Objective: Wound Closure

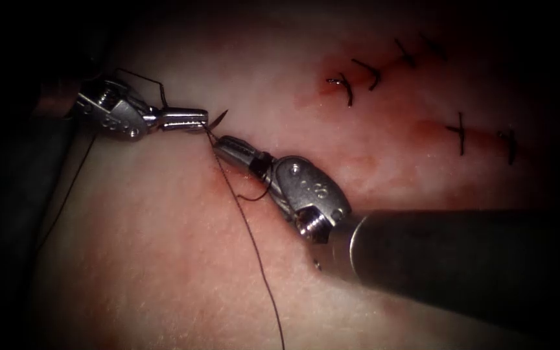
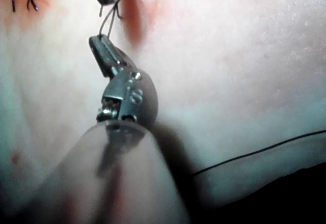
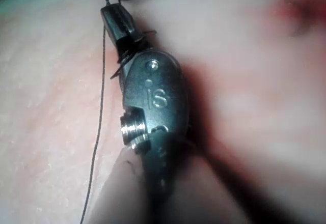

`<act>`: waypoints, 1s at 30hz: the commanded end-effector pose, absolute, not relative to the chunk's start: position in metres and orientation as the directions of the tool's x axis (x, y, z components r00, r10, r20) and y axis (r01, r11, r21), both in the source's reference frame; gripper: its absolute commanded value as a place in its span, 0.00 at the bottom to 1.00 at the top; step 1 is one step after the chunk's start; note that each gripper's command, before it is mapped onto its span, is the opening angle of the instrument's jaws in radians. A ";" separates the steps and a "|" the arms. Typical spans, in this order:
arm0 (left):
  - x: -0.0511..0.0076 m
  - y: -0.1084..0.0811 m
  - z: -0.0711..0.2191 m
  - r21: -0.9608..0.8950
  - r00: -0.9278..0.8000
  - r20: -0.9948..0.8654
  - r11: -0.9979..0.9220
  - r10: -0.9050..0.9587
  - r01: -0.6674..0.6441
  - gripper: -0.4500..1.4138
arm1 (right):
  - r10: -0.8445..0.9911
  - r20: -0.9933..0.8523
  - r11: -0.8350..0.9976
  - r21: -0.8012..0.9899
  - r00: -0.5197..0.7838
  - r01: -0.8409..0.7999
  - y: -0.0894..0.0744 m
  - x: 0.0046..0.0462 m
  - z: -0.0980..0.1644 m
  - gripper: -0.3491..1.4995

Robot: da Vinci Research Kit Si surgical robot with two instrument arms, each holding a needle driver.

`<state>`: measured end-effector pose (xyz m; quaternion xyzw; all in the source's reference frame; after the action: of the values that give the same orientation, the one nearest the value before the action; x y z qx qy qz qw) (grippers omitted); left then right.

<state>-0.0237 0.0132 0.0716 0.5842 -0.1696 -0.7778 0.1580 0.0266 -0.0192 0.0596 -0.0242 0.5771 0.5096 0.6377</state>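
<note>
The left tool (image 1: 203, 118) is pinching the thread (image 1: 218, 117) tight, up off the tissue (image 1: 163, 259). The right tool (image 1: 218, 144) is sitting just beside it with its jaws closed, seemingly on the thread (image 1: 247, 227), though that is hard to see. The thread is trailing down over the tissue. Finished stitches (image 1: 358, 78) are lying well apart on the right.

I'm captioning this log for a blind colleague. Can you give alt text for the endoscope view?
Two steel pincers meet tip to tip above the pale pink pork tissue: the left pincer is shut on the thin dark thread, clear of the tissue, while the right pincer holds it too. Dark finished stitches lie right.
</note>
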 end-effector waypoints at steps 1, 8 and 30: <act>-0.0242 0.013 0.072 0.448 -0.266 -0.856 -0.893 -0.444 0.048 0.00 | 0.625 -0.756 0.476 0.565 -0.192 -0.674 -0.020 0.0274 0.060 0.00; -0.0247 0.017 0.069 0.464 -0.277 -0.843 -0.884 -0.461 0.058 0.00 | 0.620 -0.761 0.484 0.564 -0.193 -0.669 -0.023 0.0272 0.060 0.00; -0.0298 0.017 0.065 0.562 -0.604 -0.703 -0.813 -0.374 -0.150 0.00 | 0.625 -0.759 0.483 0.559 -0.181 -0.674 -0.027 0.0265 0.060 0.00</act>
<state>-0.0294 0.0161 0.0639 0.3922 -0.3448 -0.8513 0.0514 0.0259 -0.0266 0.0597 -0.0244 0.5734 0.5070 0.6431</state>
